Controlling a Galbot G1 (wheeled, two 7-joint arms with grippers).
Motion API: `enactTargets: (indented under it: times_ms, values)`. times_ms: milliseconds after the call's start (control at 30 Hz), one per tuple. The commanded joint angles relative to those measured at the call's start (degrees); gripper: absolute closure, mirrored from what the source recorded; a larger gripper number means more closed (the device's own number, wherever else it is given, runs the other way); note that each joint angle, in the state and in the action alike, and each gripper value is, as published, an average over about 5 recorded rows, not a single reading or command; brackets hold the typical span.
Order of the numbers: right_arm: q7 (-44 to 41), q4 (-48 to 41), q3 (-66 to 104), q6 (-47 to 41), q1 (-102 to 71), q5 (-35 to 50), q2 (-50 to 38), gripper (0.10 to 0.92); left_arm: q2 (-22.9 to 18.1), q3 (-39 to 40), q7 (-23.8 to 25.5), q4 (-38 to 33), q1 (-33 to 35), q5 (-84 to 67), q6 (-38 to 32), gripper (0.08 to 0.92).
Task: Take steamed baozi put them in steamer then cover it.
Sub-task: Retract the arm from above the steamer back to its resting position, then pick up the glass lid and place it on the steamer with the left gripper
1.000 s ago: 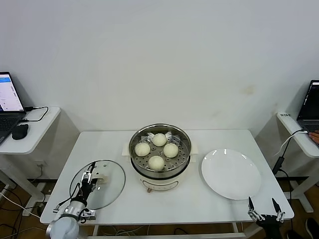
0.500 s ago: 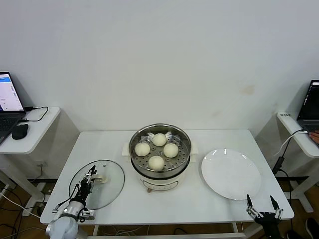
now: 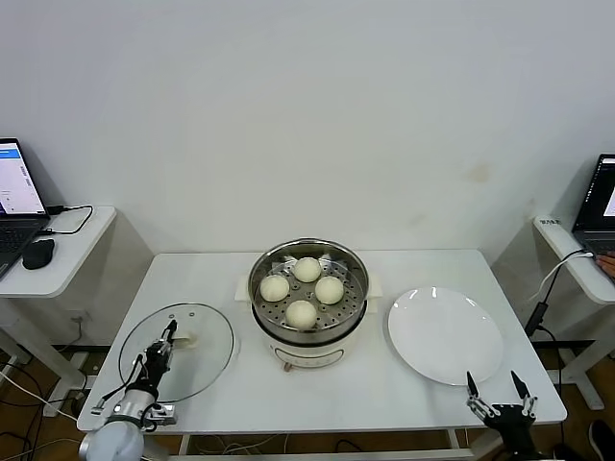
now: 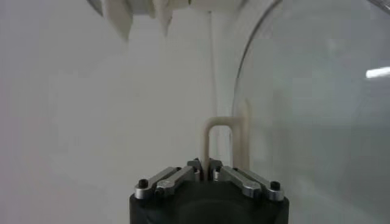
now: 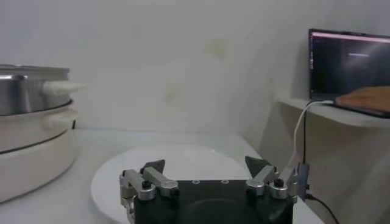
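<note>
Four pale steamed baozi (image 3: 302,285) sit on the perforated tray inside the steel steamer (image 3: 309,331) at the table's middle. The steamer is uncovered. The clear glass cover (image 3: 197,370) is at the front left of the table. My left gripper (image 3: 165,338) is shut on the cover's cream handle (image 3: 184,338). In the left wrist view the fingertips of the left gripper (image 4: 204,165) pinch the handle (image 4: 219,128), and the glass cover (image 4: 317,109) stands beside it. My right gripper (image 3: 495,389) is open and empty at the table's front right edge; it also shows in the right wrist view (image 5: 207,164).
A flat white plate (image 3: 445,334) lies right of the steamer, just ahead of my right gripper; it also shows in the right wrist view (image 5: 183,159) with the steamer (image 5: 30,97). Side tables with laptops (image 3: 17,182) stand beyond both ends of the table.
My left gripper has closed on the cover's handle. My right gripper has drifted slightly left. The baozi and steamer have not moved.
</note>
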Motion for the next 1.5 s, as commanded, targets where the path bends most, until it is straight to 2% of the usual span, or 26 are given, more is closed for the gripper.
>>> enactTargets:
  times_ms: [33, 233, 400, 567, 733, 900, 1100, 1500]
  values:
    - [0.0, 1.0, -1.3, 0.3, -0.6, -0.8, -0.5, 0.202, 5.0, -2.4, 5.4, -16.9, 6.2, -8.6, 3.4, 0.862]
    - [-0.2, 1.0, -1.9, 0.8, -1.1, -1.6, -0.9, 0.203, 11.1, -4.2, 11.7, -24.3, 7.4, -18.4, 8.6, 0.862]
    - [-0.3, 1.4, -2.0, 0.9, -1.1, -2.8, -1.1, 0.203, 15.1, -3.1, 14.7, -28.8, 6.6, -24.1, 12.4, 0.862]
    - [-0.5, 1.3, -2.2, 1.4, -1.2, -4.8, 0.0, 0.202, 18.2, 1.2, 16.7, -32.2, 3.1, -26.0, 15.9, 0.862]
    - [0.0, 0.7, -2.7, 2.1, -0.8, -7.4, 1.6, 0.203, 19.1, 10.5, 18.6, -34.1, -3.1, -24.6, 19.6, 0.862]
    - [0.5, 0.3, -3.4, 2.3, 0.2, -10.9, 3.4, 0.202, 16.8, 21.0, 19.6, -31.6, -11.9, -22.9, 22.2, 0.862]
    - [0.4, 0.4, -4.1, 1.4, 2.4, -14.6, 5.3, 0.203, 10.3, 29.9, 21.8, -26.5, -22.2, -17.5, 24.6, 0.862]
    - [0.4, -1.0, -5.0, 1.5, 4.5, -17.2, 6.4, 0.203, 0.7, 37.1, 26.1, -17.8, -29.8, -9.1, 27.2, 0.862]
